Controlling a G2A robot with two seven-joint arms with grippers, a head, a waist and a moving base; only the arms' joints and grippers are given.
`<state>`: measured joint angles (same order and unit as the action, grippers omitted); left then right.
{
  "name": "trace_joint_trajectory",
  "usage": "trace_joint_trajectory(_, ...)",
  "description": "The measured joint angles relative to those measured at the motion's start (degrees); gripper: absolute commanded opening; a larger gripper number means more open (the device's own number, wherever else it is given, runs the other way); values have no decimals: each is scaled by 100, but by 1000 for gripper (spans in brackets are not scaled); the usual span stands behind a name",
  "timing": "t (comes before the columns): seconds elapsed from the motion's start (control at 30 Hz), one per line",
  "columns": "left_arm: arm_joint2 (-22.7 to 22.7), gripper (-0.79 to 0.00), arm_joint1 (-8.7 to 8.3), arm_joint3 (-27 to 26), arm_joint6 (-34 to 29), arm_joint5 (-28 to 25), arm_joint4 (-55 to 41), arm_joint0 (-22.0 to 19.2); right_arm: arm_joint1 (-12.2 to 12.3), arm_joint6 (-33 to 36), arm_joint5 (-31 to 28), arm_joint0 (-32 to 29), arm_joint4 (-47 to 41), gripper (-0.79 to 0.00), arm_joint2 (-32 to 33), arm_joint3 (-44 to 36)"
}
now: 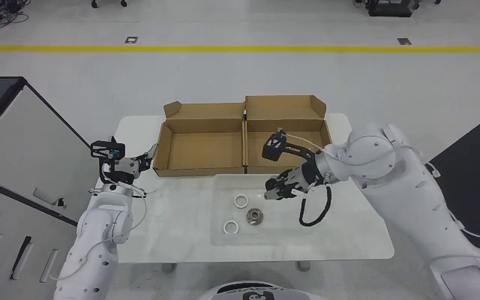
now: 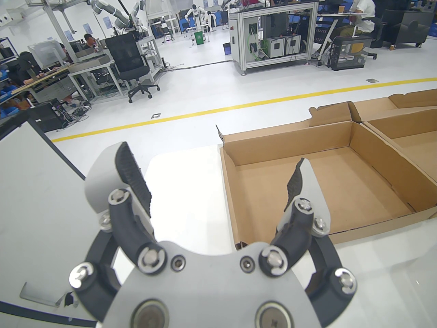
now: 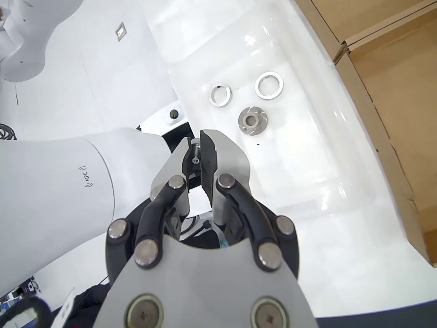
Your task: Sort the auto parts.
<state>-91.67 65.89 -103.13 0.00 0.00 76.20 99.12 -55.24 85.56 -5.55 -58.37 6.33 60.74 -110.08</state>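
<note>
1. One left gripper (image 1: 147, 159) (image 2: 211, 168) hangs at the table's (image 1: 352, 232) left edge, just left of the left box. Its fingers are spread wide and hold nothing.
2. Two open cardboard boxes stand side by side, touching, at the far side: the left box (image 1: 202, 146) (image 2: 307, 186) and the right box (image 1: 300, 120).
3. One clear tray (image 1: 285, 225) lies near of the boxes.
4. In the tray lie two rings, a far ring (image 1: 241, 201) (image 3: 269, 85) and a near ring (image 1: 232, 226) (image 3: 220, 95), plus one metal hub (image 1: 255, 217) (image 3: 253, 121) to their right.
5. One right gripper (image 1: 271, 191) (image 3: 196, 148) hangs over the tray, pinching one small bolt (image 3: 195, 153). The hub lies close by to its near left, and the rings lie farther left.
</note>
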Motion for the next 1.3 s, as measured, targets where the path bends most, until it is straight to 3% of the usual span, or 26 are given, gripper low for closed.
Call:
trace_joint_trajectory(0.13,0,0,0,0,0,0,0,0,35,-452,-25,-118,-1424,-785,659,462)
trace_joint_trajectory(0.33,0,0,0,0,0,0,0,0,70,-273,-320,-298,-3920,-785,1530,1109)
trace_joint_trajectory(0.57,0,0,0,0,0,0,0,0,-17,-41,-431,-255,-6053,-785,1630,1356)
trace_joint_trajectory(0.93,0,0,0,0,0,0,0,0,-297,-98,-454,428,-7784,-785,972,1291)
trace_joint_trajectory(1.3,0,0,0,0,0,0,0,0,-613,-700,-698,1195,-8362,-785,363,1452)
